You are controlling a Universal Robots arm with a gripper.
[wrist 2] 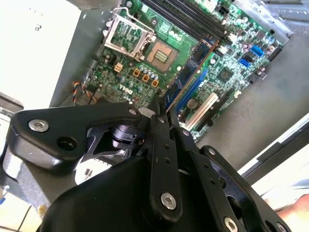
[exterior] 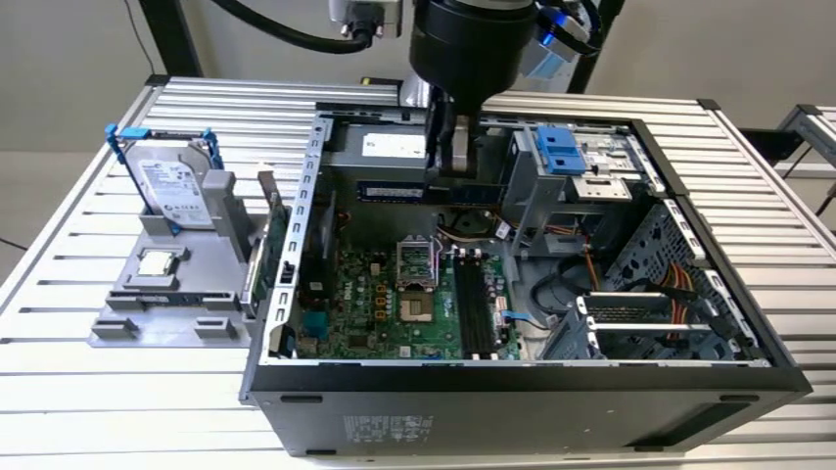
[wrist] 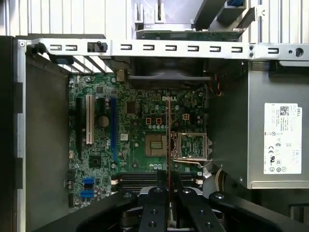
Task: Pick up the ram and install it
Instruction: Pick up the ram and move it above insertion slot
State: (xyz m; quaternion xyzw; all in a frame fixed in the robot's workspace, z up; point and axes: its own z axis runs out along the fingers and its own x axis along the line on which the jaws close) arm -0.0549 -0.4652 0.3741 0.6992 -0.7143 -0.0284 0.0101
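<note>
- The surface point(exterior: 78, 411) is slatted metal and carries everything.
- The case point(exterior: 523, 392) lies on its side, open side up, on the exterior view's right of the surface.
- The arm point(exterior: 471, 39) comes down from above over the far part of the case.
- The motherboard point(exterior: 379, 304) lies flat in the case floor, towards the exterior view's left. It also shows in the first wrist view point(wrist: 135, 121) and the second wrist view point(wrist 2: 145, 67).
- A grey holder point(exterior: 157, 304) sits on the surface just beside the case, on the exterior view's left. A silver drive point(exterior: 170, 186) with blue rails stands upright in its far end.
- The power supply point(wrist: 270, 135) fills the far corner of the case beside the motherboard.
- The gripper point(exterior: 441, 174) hangs inside the case at its far side, above the board. In both wrist views point(wrist 2: 161, 108) point(wrist: 168, 181) its fingers are clenched on the ram.
- The ram point(wrist 2: 190, 77) is pinched on its flat faces and held clear of the board, long edge up. In the first wrist view it shows as a thin line point(wrist: 168, 140) passing over the board next to the socket. In the exterior view it is a blue-green strip point(exterior: 392, 190) at the gripper's tip, running left to right.
- The slots point(exterior: 473, 304) are long and black, running near to far on the exterior view's right of the socket. The ram lies crosswise to them and well apart from them.
- The socket point(exterior: 415, 305) sits in the middle of the board.
</note>
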